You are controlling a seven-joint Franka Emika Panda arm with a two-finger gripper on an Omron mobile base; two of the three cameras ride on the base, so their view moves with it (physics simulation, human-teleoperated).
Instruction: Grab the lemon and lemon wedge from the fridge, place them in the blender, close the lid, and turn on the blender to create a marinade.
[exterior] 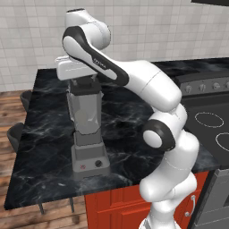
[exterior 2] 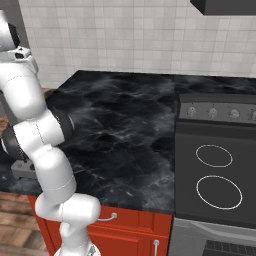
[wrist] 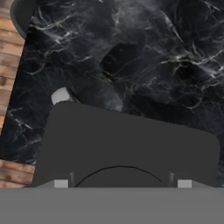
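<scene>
The grey blender [exterior: 89,134] stands near the front left of the black marble counter [exterior: 49,147], its red button and dark knob facing forward. The dark lid [exterior: 85,87] sits on top of the translucent jug. My gripper [exterior: 84,80] hangs directly over the lid, pointing down. In the hand view the lid [wrist: 127,140] spreads wide just below the open gripper [wrist: 122,183], whose fingertips [wrist: 61,183] stand above its top rather than around its sides. I cannot see into the jug. The lemon, lemon wedge and fridge are out of view.
A stove [exterior: 210,120] with round burner rings [exterior 2: 215,165] adjoins the counter on the right. Dark stools [exterior: 15,134] stand off the counter's left end over the wood floor. Red cabinet doors [exterior: 116,205] run below the counter. A tiled wall lies behind.
</scene>
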